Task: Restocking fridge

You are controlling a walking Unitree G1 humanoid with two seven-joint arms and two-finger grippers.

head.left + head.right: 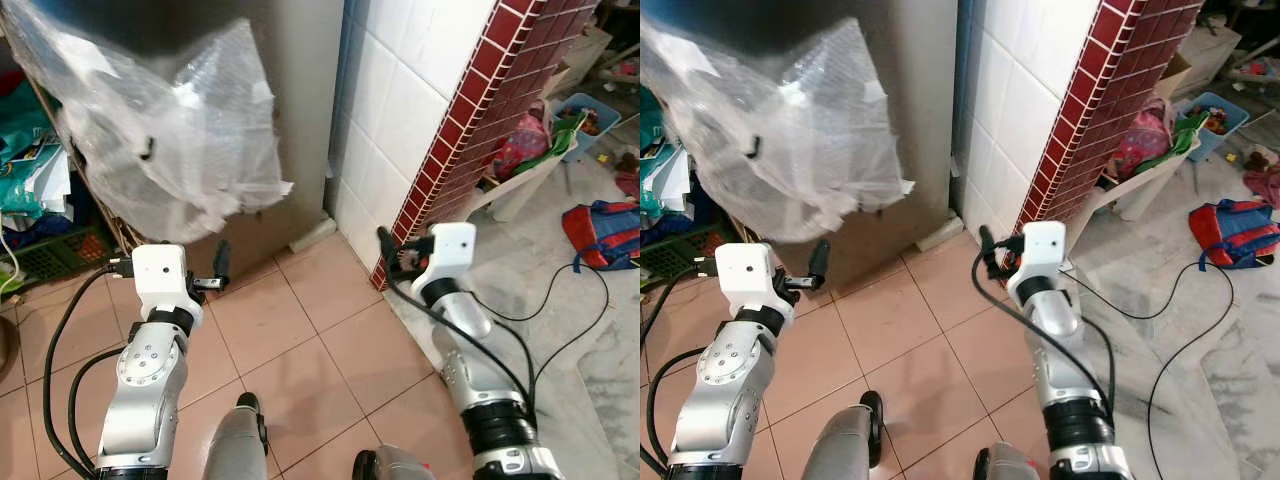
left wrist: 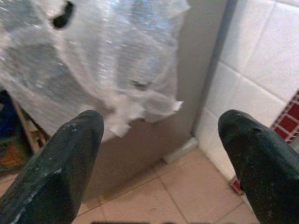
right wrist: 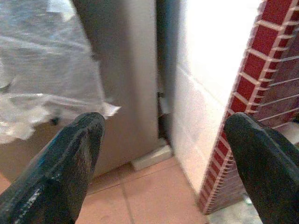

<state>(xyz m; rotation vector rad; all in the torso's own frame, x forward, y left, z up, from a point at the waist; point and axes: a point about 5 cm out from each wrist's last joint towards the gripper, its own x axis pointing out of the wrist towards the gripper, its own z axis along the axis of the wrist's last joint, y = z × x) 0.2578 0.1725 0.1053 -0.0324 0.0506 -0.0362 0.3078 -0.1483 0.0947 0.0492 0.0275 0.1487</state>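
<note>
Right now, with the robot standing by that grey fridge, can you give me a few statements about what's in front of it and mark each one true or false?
1. Clear plastic wrap hangs over the grey fridge. True.
2. The left gripper is clamped on the plastic. False: its jaws stand wide apart, holding nothing.
3. The wall beside the fridge has white tiles edged with red brick. True.
4. The right gripper holds a bottle. False: its jaws are open and empty.
5. A red and blue backpack lies on the floor to the robot's right. True.
</note>
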